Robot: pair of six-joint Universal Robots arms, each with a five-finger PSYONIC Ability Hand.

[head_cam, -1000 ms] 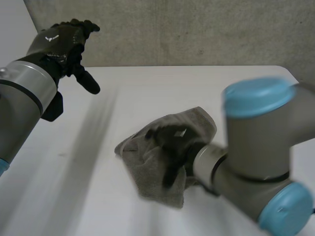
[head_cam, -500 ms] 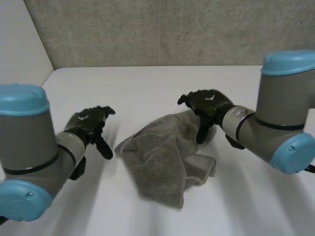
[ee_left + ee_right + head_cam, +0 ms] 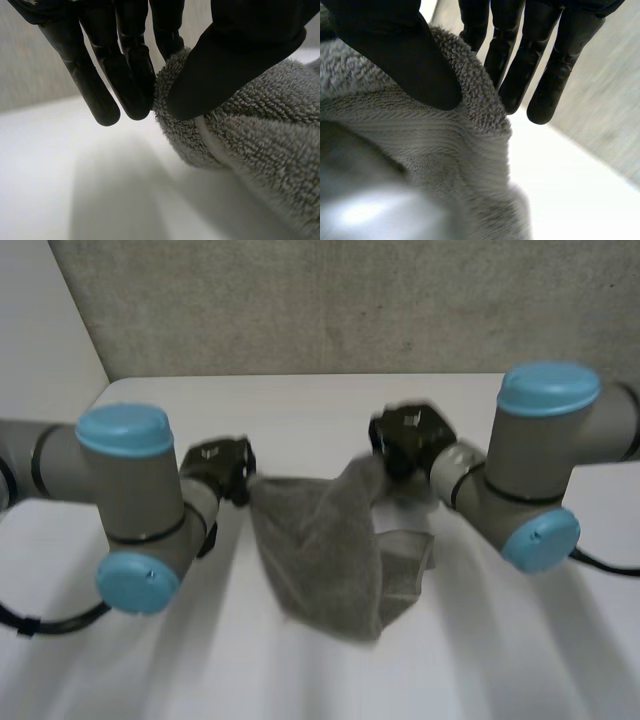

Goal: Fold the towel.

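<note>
A: Where's the towel (image 3: 325,540)?
B: It's held up by two upper corners and sags between the hands. Its lower part lies rumpled on the white counter (image 3: 300,400).
A: And the left hand (image 3: 222,468)?
B: Clamped on the towel's left corner. Its wrist view shows the thumb (image 3: 235,55) pressing the terry edge against the fingers (image 3: 132,75).
A: The right hand (image 3: 410,435)?
B: Pinching the right corner, with the thumb on the cloth and the fingers behind it.

left arm (image 3: 130,495) and right arm (image 3: 540,475) bent inward, left hand (image 3: 222,464) and right hand (image 3: 410,436) pinching towel (image 3: 320,550), thumb against fingers
</note>
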